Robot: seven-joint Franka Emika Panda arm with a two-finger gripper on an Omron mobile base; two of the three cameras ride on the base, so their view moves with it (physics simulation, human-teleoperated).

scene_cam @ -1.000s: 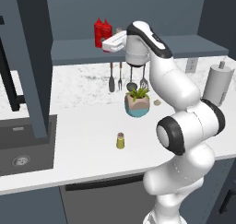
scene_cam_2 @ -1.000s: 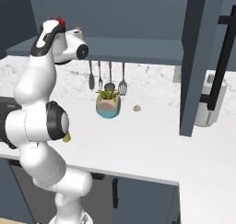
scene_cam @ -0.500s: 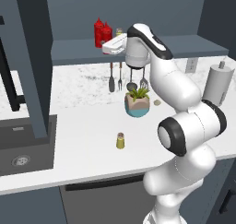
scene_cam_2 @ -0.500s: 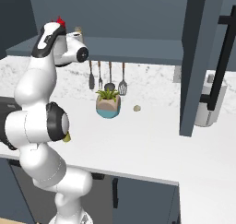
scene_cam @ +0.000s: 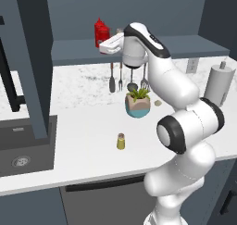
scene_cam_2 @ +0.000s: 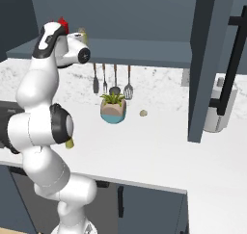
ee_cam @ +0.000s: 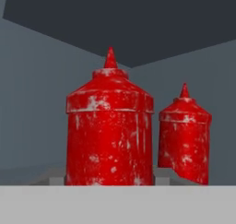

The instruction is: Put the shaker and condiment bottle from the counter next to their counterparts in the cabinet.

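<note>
Two red condiment bottles stand close together on the slate-blue cabinet shelf point(scene_cam: 74, 53). In the hand view the nearer condiment bottle point(ee_cam: 109, 131) stands in the middle, upright, and its counterpart point(ee_cam: 185, 140) stands just behind it to the right. My gripper point(scene_cam: 103, 46) reaches onto the shelf and is shut on the nearer bottle point(scene_cam: 101, 32); its fingertips are hidden. The red nozzle point(scene_cam_2: 61, 22) peeks over my arm. The olive-yellow shaker point(scene_cam: 121, 141) stands alone on the white counter point(scene_cam: 83, 122). Another shaker point(scene_cam_2: 83, 34) sits on the shelf behind my hand.
A potted plant point(scene_cam: 138, 103) stands mid-counter under hanging utensils point(scene_cam: 121, 78), with a small beige lump point(scene_cam: 158, 102) beside it. A grey canister point(scene_cam: 218, 83) is at the right, a sink point(scene_cam: 18, 150) at the left. Open cabinet doors point(scene_cam: 32, 57) point(scene_cam_2: 212, 59) hang on both sides.
My hand has crept slightly further left along the shelf with the bottle. The shaker on the counter has not moved.
</note>
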